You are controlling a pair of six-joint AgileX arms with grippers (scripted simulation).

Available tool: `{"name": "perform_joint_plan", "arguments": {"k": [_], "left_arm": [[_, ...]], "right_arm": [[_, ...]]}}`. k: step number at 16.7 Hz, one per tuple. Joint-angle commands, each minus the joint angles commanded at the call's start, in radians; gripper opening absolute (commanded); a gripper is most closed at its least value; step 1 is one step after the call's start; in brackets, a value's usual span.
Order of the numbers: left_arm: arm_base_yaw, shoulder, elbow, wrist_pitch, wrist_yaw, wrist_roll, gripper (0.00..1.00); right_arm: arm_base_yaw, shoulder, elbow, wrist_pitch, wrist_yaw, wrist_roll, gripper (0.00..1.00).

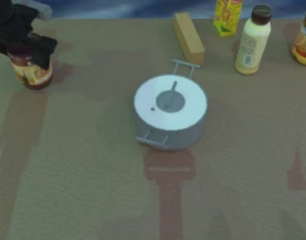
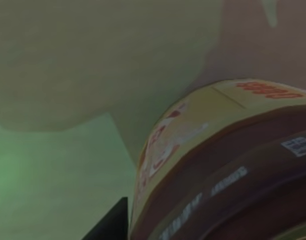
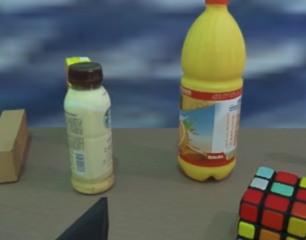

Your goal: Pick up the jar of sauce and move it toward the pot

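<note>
The jar (image 1: 31, 70) has dark red sauce and a yellow-orange label. The pot (image 1: 170, 112) is grey with a pale lid. The cube (image 3: 275, 205) has red, yellow, green squares.

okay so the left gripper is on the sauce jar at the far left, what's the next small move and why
Probably carry it right, toward the pot. The left gripper sits over the jar of sauce at the table's far left, and its wrist view is filled by the jar's label, so it seems held. The pot stands at the table's middle, with bare table between them.
</note>
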Motion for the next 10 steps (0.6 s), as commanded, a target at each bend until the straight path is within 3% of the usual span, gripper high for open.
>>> {"name": "perform_joint_plan", "arguments": {"k": [6, 10], "left_arm": [[0.0, 0.0, 0.0, 0.0, 0.0, 0.0, 0.02], [0.0, 0.0, 0.0, 0.0, 0.0, 0.0, 0.0]], "right_arm": [[0.0, 0.0, 0.0, 0.0, 0.0, 0.0, 1.0], [0.0, 0.0, 0.0, 0.0, 0.0, 0.0, 1.0]]}}
